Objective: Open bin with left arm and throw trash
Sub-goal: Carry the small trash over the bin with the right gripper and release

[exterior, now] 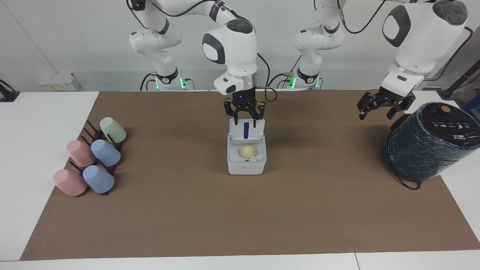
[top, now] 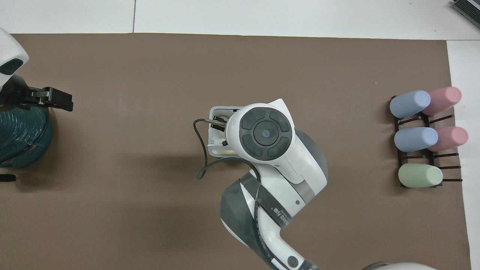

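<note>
My right tool [exterior: 244, 120] hangs open above the bin [exterior: 246, 157], whose raised lid shows trash [exterior: 248, 152] inside

The bin [exterior: 246, 165] is white, and its raised lid [exterior: 246, 132] has a blue strip on the underside. The trash [exterior: 248, 152] inside is pale yellow and cream. The cylinder [exterior: 427, 144] is dark teal with a black top. The cups [exterior: 90, 161] are pink, blue and green. The mat [exterior: 240, 210] is brown.
</note>
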You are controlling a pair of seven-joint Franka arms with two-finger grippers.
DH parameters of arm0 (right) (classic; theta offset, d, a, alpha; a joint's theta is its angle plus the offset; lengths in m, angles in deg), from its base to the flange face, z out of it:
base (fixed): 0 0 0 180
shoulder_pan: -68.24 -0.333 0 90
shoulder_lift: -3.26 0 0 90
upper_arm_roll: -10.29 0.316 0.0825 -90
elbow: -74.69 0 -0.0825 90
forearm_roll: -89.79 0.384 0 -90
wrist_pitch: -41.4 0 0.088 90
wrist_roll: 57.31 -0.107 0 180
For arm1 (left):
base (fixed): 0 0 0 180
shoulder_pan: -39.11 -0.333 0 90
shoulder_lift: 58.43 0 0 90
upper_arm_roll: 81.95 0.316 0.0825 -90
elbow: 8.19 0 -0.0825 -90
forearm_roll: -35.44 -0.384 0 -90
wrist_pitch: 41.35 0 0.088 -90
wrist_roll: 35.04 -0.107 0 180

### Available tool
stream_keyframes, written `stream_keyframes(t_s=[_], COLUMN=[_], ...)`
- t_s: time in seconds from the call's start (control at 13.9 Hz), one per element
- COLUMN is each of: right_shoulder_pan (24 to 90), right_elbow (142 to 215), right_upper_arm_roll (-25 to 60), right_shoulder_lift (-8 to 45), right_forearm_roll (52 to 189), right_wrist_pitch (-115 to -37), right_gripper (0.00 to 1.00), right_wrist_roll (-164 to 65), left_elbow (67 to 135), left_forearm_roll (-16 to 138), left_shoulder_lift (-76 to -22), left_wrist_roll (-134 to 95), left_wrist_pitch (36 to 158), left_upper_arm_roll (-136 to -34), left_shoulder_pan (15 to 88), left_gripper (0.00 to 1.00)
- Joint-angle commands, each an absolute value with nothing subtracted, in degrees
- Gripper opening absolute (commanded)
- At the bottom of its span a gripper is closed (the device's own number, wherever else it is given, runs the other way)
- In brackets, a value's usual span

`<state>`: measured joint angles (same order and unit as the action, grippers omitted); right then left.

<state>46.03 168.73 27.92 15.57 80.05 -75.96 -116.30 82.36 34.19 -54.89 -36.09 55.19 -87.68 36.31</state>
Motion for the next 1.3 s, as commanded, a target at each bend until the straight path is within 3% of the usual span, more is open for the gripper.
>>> stream_keyframes(t_s=[0.0,0.14,0.29,0.36,0.43,0.79,1.23], right_shoulder_pan=[46.18,47.93,52.31,54.68,56.71,65.24,74.29], right_elbow=[168.99,169.95,171.62,172.15,172.16,172.07,173.38], right_upper_arm_roll=[28.05,27.87,27.87,27.87,27.87,27.79,27.78], right_shoulder_lift=[12.76,10.65,8.20,7.31,7.22,6.17,2.30], right_forearm_roll=[78.72,78.80,78.89,79.15,79.59,83.62,87.94], right_wrist_pitch=[-72.70,-71.90,-71.81,-71.81,-71.72,-69.09,-59.69], right_gripper=[0.63,0.66,0.79,0.97,1.00,1.00,1.00], right_wrist_roll=[-110.78,-106.64,-101.63,-98.82,-96.97,-87.74,-76.21], left_elbow=[84.79,84.79,84.79,84.79,84.79,84.79,84.79], left_forearm_roll=[33.15,33.15,33.15,33.15,33.15,33.15,33.15], left_shoulder_lift=[-56.76,-56.76,-56.76,-56.76,-56.76,-56.76,-56.76], left_wrist_roll=[-36.09,-36.09,-36.09,-36.09,-36.09,-36.09,-36.09], left_wrist_pitch=[56.39,56.39,56.39,56.39,56.39,56.39,56.39], left_upper_arm_roll=[-87.66,-87.66,-87.66,-87.66,-87.66,-87.66,-87.66], left_shoulder_pan=[36.47,36.56,36.39,36.30,36.30,36.30,36.30], left_gripper=[1.00,1.00,1.00,1.00,1.00,1.00,1.00])
